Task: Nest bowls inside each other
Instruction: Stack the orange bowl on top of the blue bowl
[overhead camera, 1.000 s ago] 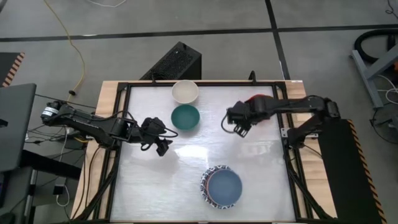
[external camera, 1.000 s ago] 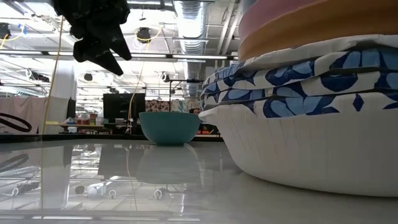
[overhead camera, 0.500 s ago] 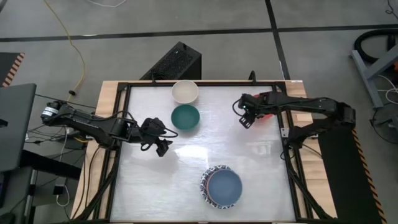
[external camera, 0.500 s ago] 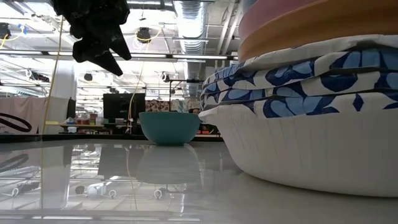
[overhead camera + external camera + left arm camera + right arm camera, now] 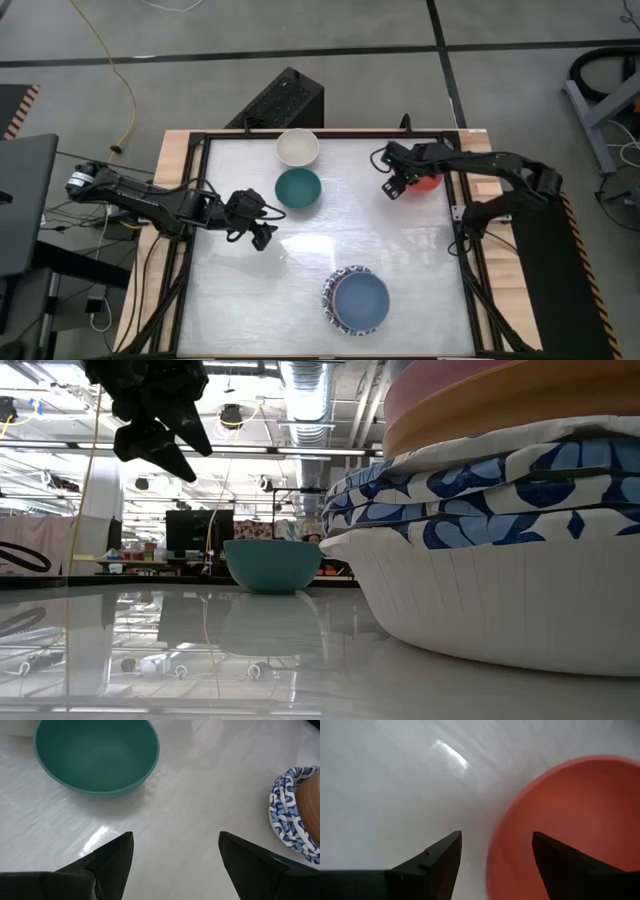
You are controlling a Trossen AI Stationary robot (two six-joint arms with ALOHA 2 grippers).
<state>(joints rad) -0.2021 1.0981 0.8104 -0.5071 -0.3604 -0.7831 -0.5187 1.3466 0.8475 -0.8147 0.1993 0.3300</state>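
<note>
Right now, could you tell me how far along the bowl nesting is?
Mostly done: a nested stack with a plain blue bowl on top stands on the white table. The open right gripper is at the red bowl, not gripping. The dark green bowl and cream-white bowl remain loose; the open left gripper waits nearby.

Teal bowl behind stacked bowls; tool above.
</note>
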